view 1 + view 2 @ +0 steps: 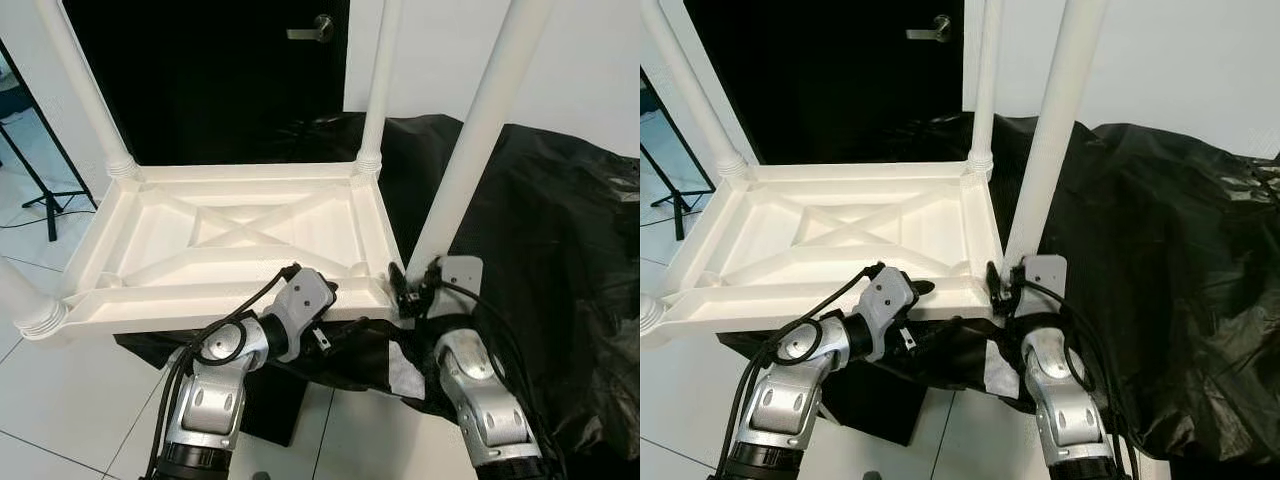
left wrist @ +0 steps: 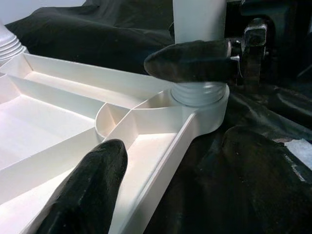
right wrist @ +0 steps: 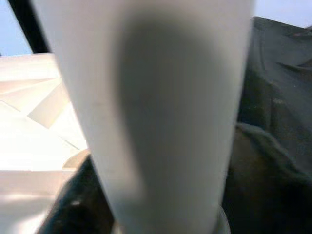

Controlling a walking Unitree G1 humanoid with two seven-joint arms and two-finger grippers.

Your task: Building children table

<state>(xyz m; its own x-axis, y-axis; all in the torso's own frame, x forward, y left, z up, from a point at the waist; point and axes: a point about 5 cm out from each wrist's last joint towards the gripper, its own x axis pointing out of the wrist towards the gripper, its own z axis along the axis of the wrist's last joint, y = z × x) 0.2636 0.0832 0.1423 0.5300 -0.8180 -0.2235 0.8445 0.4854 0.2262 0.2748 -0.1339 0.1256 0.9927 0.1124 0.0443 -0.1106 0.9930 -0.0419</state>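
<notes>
Upturned white tabletop point(image 1: 235, 235) resting on a black sheet point(image 1: 560, 250), legs pointing up. Near right corner leg point(image 1: 470, 150) pinched low down by the right end effector point(image 1: 412, 288). Left end effector point(image 1: 322, 300) spread over the near rim beside that corner.

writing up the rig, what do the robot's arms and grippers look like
Both arms are silver metal with rounded, segmented joints and black cables looping along them. The left gripper has long, matte black, rounded fingers. The right gripper has a black mechanism under a pale grey wrist housing.
</notes>
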